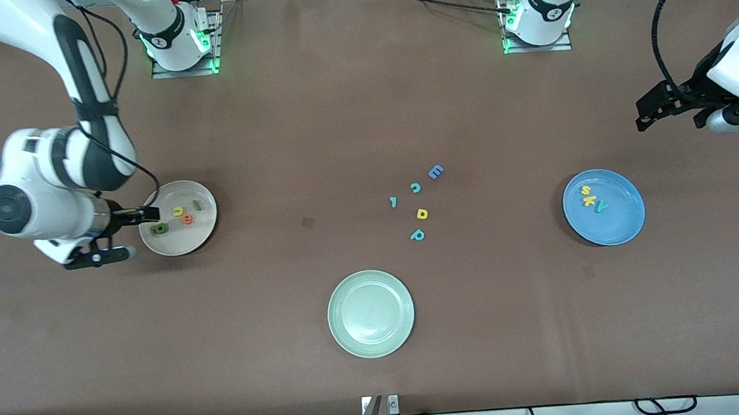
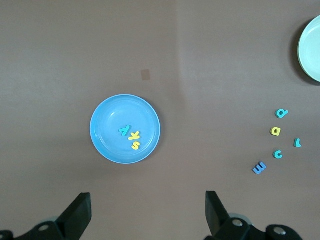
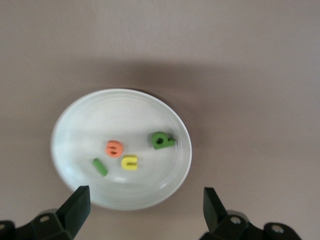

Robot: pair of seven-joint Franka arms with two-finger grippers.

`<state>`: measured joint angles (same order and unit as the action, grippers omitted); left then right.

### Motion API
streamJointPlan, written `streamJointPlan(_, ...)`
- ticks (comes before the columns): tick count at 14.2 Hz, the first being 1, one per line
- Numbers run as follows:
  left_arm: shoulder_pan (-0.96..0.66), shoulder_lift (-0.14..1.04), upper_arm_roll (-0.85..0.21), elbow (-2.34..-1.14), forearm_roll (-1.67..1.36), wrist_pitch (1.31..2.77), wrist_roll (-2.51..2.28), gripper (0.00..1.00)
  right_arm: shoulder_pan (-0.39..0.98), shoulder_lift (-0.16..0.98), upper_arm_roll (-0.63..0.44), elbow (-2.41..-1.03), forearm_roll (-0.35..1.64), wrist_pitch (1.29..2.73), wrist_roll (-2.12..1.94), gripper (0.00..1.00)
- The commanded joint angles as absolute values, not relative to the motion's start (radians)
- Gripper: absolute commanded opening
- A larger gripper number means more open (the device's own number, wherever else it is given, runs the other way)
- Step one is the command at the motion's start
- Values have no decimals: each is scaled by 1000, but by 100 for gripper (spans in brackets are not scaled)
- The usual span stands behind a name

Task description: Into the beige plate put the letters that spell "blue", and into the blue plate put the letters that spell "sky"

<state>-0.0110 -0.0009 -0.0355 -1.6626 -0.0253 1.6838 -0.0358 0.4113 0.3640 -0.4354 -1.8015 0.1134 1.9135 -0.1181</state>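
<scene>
Over the beige plate (image 1: pixel 178 217), at the rim toward the right arm's end of the counter (image 1: pixel 310 139), the right end effector (image 3: pixel 145 205) hangs with its fingers (image 3: pixel 76 206) spread wide and nothing between them. In that plate lie all four letters: the dark green b (image 3: pixel 161 140), the orange e (image 3: pixel 114 148), the yellow u (image 3: pixel 130 162) and the thin green l (image 3: pixel 100 167), each apart from the others.

The left end effector (image 2: pixel 147 212) waits up in the air near the left arm's end of the counter, its fingers likewise spread and empty. The blue plate (image 1: pixel 603 207) sits on the counter with the yellow s (image 1: pixel 586 191), yellow k (image 1: pixel 588 201) and teal y (image 1: pixel 601 206) clustered inside it.

Mid-counter lie a blue E (image 1: pixel 435 172), a teal c (image 1: pixel 415 188), a small teal piece (image 1: pixel 394 201), a yellow letter (image 1: pixel 421 213) and a teal p (image 1: pixel 417 235). Nearer the front camera sits a pale green plate (image 1: pixel 371 313).
</scene>
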Motion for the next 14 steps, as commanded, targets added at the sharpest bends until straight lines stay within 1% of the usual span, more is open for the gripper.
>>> streamJointPlan(1, -2, 18, -35, -1629, -28, 1660, -12, 100, 402, 362, -428, -1628, 120, 1737, -58, 100)
streamJointPlan(2, -3, 17, -35, -1629, -28, 1658, -17, 100, 400, 364, -428, -1568, 120, 1691, -58, 100)
streamJointPlan(5, -3, 17, -40, -1628, -28, 1658, -18, 100, 405, 362, -428, -1439, 107, 1638, -67, 100)
streamJointPlan(8, -3, 17, -40, -1628, -28, 1658, -18, 100, 371, 348, -419, -1404, 115, 1644, -64, 100)
streamJointPlan(9, -5, 17, -40, -1628, -28, 1658, -17, 100, 341, 332, -401, -1402, 117, 1644, -60, 100)
streamJointPlan(10, -5, 17, -40, -1628, -28, 1658, -18, 100, 300, 309, -358, -1404, 117, 1644, -55, 100)
streamJointPlan(12, -5, 17, -40, -1628, -28, 1658, -18, 100, 174, 278, -249, -1404, 115, 1651, -55, 100)
streamJointPlan(14, -6, 17, -41, -1628, -28, 1658, -21, 100, 103, 249, -198, -1404, 110, 1649, -58, 100)
